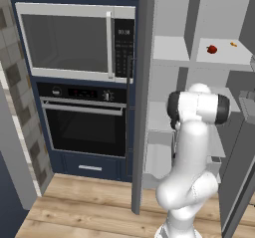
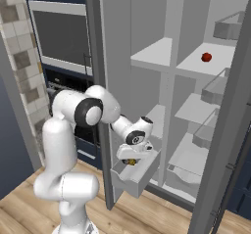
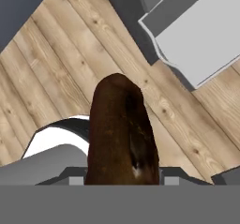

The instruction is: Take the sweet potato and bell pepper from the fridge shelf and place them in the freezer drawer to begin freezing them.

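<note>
A dark reddish-brown sweet potato (image 3: 122, 129) stands upright between my fingertips in the hand view, with wooden floor behind it. My gripper (image 2: 128, 159) is shut on it and hangs just over the open freezer drawer (image 2: 142, 176), a light grey bin pulled out low in the fridge. The red bell pepper (image 2: 206, 57) (image 1: 211, 49) lies on the right part of the top fridge shelf (image 2: 193, 65) (image 1: 224, 57), well above the gripper. In the left base view my own arm hides the hand.
The left fridge door (image 2: 110, 81) stands open close beside my forearm. The right door carries grey bins (image 2: 228, 30). A tiny orange sliver (image 1: 233, 44) lies by the pepper. A microwave (image 1: 74, 38) and an oven (image 1: 84, 125) stand to the left.
</note>
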